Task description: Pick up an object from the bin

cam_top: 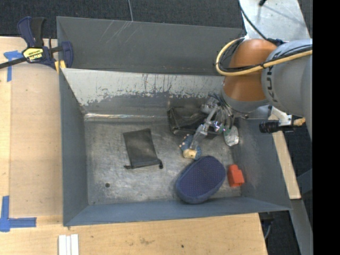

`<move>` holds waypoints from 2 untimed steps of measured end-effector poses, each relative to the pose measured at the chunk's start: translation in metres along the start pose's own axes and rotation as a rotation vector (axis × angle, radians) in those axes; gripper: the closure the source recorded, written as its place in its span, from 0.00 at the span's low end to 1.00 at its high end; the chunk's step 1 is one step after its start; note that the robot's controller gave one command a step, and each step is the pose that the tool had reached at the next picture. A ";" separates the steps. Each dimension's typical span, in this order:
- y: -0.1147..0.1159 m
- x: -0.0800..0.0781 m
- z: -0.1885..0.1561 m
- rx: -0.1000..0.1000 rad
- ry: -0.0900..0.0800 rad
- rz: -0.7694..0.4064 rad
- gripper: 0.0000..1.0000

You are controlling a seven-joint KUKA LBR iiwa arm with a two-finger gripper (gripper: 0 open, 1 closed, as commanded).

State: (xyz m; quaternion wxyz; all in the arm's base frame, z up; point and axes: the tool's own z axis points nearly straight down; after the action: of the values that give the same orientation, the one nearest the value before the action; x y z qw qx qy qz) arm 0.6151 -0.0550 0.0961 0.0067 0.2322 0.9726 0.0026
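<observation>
The oval pad [200,179] is navy (finely dotted), the small block [235,175] orange-red, the flat pouch [141,148] charcoal.

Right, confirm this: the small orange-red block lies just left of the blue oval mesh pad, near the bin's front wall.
Wrong side: the camera view shows the small orange-red block just right of the blue oval mesh pad, near the bin's front wall.

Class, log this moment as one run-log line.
phase: claw at back right of bin | nearest: dark crumpled item, small tan-tipped tool | front: blue oval pad, orange block
</observation>
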 end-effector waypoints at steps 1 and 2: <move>0.000 0.000 0.000 0.001 -0.001 -0.003 1.00; 0.000 -0.002 -0.074 0.007 0.008 -0.005 1.00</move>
State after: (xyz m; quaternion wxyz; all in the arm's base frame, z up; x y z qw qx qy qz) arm 0.6160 -0.0562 0.1696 0.0020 0.2298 0.9732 -0.0001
